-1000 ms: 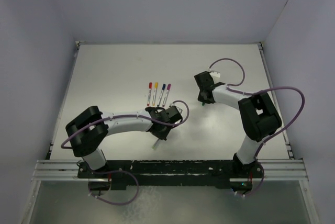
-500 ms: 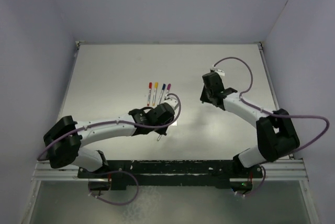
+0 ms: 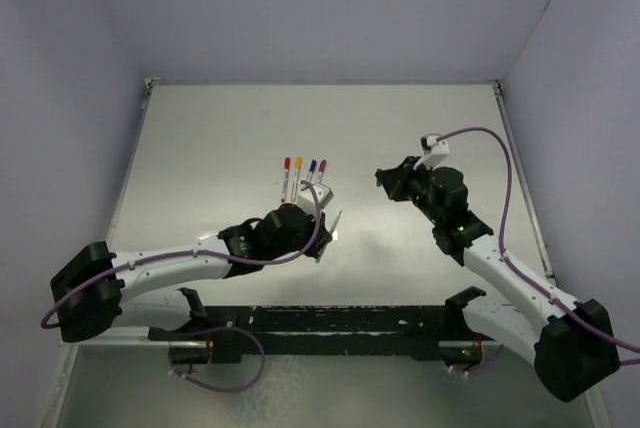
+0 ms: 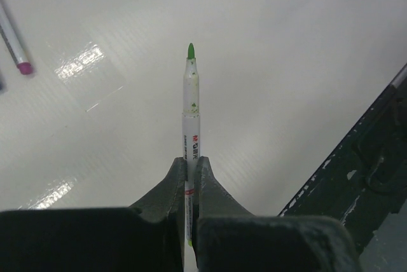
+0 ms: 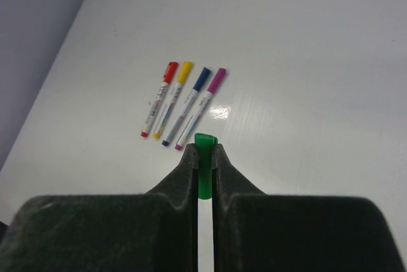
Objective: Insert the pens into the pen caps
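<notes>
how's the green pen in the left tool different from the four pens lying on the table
The green pen is uncapped, its tip bare; the four pens each wear a cap: red, yellow, blue, purple. The green pen is clamped in the left tool; the four pens lie side by side on the table. All share pale white barrels. A green cap sits in the right tool.

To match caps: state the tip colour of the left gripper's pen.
Green pen tip, clearest in left wrist view.

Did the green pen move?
Yes. The left gripper has carried the green pen closer to the row of four capped pens, which stayed put.
</notes>
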Robot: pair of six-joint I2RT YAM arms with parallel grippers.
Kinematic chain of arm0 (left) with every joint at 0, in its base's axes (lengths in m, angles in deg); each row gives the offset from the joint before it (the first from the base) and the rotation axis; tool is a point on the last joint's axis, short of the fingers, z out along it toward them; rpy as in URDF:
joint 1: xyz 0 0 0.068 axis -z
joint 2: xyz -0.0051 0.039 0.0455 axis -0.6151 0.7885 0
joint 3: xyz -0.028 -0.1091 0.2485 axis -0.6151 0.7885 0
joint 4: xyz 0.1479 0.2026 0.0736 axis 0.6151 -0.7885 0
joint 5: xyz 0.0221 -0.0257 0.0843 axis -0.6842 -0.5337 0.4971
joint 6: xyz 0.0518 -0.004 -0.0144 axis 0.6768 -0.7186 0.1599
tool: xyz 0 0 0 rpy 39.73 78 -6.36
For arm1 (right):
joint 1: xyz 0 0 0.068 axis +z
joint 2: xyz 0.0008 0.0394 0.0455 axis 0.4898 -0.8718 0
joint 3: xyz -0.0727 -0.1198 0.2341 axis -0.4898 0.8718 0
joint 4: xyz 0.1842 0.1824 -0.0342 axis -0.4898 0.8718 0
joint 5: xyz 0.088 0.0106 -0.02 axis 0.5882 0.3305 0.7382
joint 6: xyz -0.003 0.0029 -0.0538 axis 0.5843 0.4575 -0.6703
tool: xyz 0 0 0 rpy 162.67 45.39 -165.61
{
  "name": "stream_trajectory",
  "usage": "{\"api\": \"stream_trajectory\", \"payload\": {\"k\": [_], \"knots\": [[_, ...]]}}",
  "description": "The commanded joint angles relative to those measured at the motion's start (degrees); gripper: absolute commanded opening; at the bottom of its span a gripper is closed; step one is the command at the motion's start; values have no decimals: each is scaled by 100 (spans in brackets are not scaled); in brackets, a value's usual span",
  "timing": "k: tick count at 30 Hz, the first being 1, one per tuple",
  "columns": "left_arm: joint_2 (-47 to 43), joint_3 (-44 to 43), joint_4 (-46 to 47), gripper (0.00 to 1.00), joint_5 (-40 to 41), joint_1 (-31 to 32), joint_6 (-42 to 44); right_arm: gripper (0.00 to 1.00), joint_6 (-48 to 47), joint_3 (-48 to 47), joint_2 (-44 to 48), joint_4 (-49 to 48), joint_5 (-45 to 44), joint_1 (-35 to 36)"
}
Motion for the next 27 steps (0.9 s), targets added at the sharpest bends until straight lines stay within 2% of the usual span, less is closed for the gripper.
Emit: {"api": "stream_trajectory", "payload": {"k": [1,5,12,17,27], "knots": [[-305,330,1811,0,-534,20,121,0,3,380,405,-1632,879,32],[-257,533,2761,0,-903,14,131,0,333,725,570,-2709,1401,32],[-185,874,4020,0,-942,18,-4,0,941,1190,718,-4351,1423,32],[-65,846,4356,0,-794,13,38,0,1380,1325,663,-4942,1430,32],[265,719,4982,0,-681,13,43,0,1876,1513,487,-5510,1688,32]]}}
